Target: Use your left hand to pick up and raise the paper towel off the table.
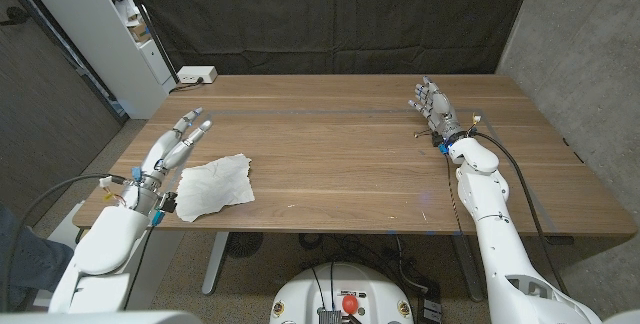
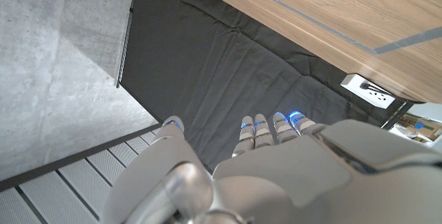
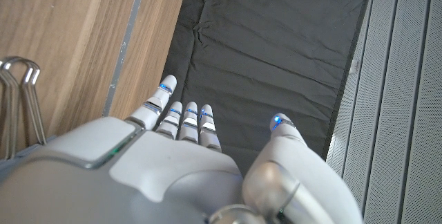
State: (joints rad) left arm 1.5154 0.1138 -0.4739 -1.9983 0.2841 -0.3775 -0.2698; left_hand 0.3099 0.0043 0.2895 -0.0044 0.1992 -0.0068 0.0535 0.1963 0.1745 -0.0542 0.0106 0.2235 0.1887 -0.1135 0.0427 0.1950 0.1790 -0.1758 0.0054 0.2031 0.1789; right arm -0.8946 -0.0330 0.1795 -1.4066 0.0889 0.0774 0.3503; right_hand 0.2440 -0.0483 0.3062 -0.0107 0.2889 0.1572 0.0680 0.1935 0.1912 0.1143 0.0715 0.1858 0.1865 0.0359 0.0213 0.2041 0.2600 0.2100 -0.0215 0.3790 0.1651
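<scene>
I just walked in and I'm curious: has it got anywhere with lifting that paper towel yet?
Nothing looks done yet. The paper towel lies crumpled on the table. The left hand is open beside it, fingers extended, holding nothing. The right hand waits open far across. Reaching, grasping and raising all remain.

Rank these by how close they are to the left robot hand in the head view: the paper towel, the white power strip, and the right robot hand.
From the left robot hand:
1. Paper towel, just beside it toward the table's front.
2. White power strip, at the table's far left edge.
3. Right robot hand, across the table.
</scene>
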